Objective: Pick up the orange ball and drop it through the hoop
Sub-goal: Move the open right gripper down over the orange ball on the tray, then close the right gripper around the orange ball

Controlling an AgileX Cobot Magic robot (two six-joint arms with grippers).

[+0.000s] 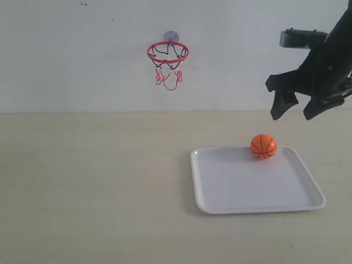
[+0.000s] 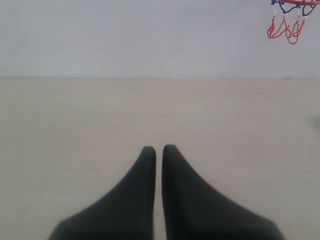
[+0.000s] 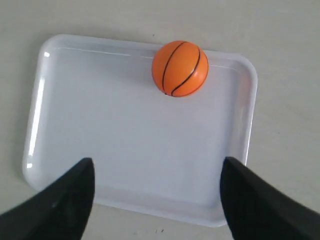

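The orange ball (image 1: 263, 146) (image 3: 180, 68) rests near the far edge of the white tray (image 1: 242, 187) (image 3: 100, 125). High on the back wall hangs the hoop (image 1: 168, 52) with its red ring and string net, whose lower part (image 2: 287, 25) shows in a corner of the left wrist view. My right gripper (image 1: 297, 110) (image 3: 157, 165) hovers open in the air, above and to the right of the ball, with nothing between its fingers. My left gripper (image 2: 159, 148) is shut and empty over bare table; the exterior view does not show it.
The beige table (image 1: 93, 181) spreads left of the tray and meets a white wall (image 1: 71, 55) behind it. The hoop's round suction-cup mount (image 1: 171, 36) sticks to the wall above the ring.
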